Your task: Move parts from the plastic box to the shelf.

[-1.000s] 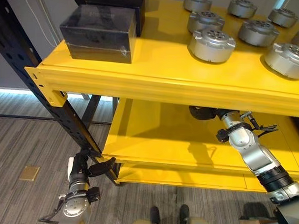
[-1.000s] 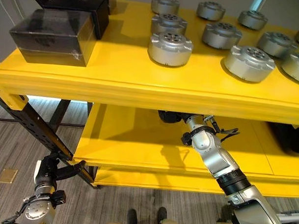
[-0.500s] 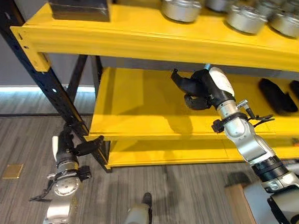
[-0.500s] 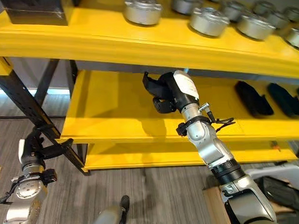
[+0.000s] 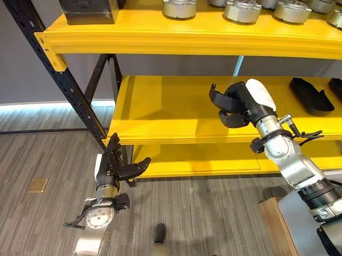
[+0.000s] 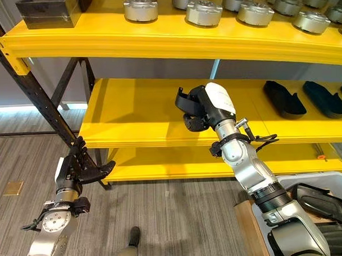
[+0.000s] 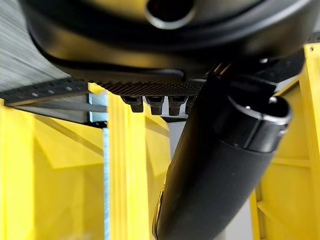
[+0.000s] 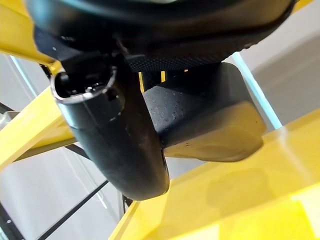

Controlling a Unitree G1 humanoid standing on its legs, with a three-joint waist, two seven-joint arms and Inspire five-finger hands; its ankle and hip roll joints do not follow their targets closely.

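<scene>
Part [image 8: 200, 120] in right hand [image 6: 201, 107], at the middle shelf [image 6: 143, 123].
Fingers curl round the dark part, carrying it over the shelf, likely for set-down. Left hand [image 5: 113, 166] hangs low, fingers relaxed, holding nothing. Box [image 6: 324, 181] lower right.

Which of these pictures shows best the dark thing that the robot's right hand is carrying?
The right wrist view: the black part fills it, pinched by the right robot hand. Both eye views show it small, mostly hidden by curled fingers above the middle shelf. The left wrist view faces yellow shelving.
</scene>
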